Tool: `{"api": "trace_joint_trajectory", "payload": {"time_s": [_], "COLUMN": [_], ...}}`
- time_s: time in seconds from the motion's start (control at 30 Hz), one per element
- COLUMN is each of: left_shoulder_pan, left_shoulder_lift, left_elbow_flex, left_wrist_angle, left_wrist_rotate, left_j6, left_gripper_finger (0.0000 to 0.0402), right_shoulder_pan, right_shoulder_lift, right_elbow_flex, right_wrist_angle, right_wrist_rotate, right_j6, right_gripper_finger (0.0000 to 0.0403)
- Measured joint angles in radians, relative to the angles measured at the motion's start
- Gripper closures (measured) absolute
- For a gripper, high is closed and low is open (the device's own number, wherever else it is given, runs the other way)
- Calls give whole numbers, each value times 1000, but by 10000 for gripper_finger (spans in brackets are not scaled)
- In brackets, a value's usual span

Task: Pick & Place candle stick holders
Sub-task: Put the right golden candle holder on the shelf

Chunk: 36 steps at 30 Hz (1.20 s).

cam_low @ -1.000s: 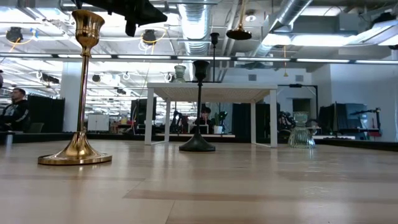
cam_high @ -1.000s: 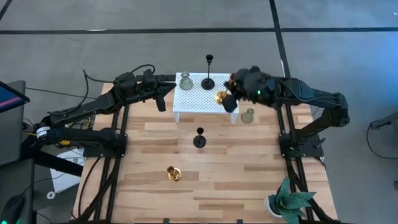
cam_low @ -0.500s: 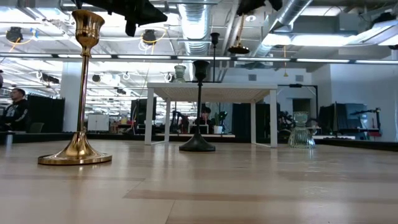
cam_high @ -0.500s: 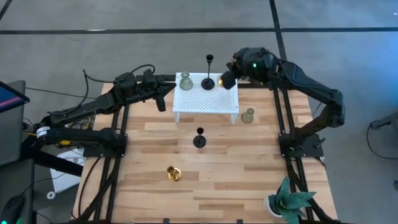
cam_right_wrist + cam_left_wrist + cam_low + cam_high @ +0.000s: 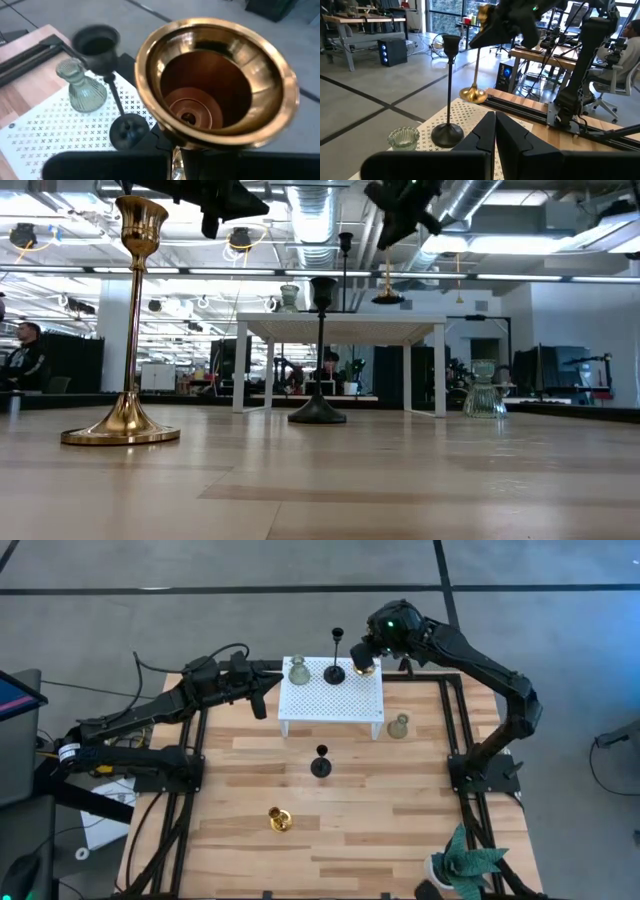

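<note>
- The right hand [image 5: 372,652], clamped on a gold holder [image 5: 387,280], hovers above the white stand [image 5: 350,700].
- It should lower straight, keeping clear of the black holder [image 5: 335,670].
- The left hand [image 5: 262,690] waits closed, empty.

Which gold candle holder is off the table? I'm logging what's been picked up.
The gold holder in the right claw, hanging above the white stand. The other gold holder stands on the table's near wood.

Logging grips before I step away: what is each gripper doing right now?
Left gripper: shut, holding nothing, by the white stand.
Right gripper: shut on a gold holder, carried above the stand's far right corner.
</note>
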<state>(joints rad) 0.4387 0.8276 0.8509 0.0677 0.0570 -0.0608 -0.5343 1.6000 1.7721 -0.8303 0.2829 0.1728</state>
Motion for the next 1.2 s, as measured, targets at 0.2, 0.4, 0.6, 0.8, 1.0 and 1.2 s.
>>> {"api": "trace_joint_trajectory", "payload": {"time_s": [0.2,0.4,0.6,0.8,1.0,1.2], "left_shoulder_pan": [0,0,0,0,0,0], "left_shoulder_lift": [0,0,0,0,0,0], "left_elbow_flex": [0,0,0,0,0,0], "left_wrist_angle": [0,0,0,0,0,0], "left_wrist_rotate": [0,0,0,0,0,0], "left_j6": [0,0,0,0,0,0], "left_gripper_finger": [390,390,390,390,390,390], "right_shoulder_pan": [-27,-45,-65,-81,-83,-90], "right_shoulder_lift": [57,93,90,90,90,90], "right_elbow_flex": [0,0,-8,-9,-9,-9], "right_wrist_angle": [-2,-1,2,-4,-4,-9], "right_wrist_rotate": [-23,-23,-20,-54,-58,-99], "right_j6": [-12,-26,-27,-25,-22,1], "right_gripper_finger": [401,401,401,401,401,401]}}
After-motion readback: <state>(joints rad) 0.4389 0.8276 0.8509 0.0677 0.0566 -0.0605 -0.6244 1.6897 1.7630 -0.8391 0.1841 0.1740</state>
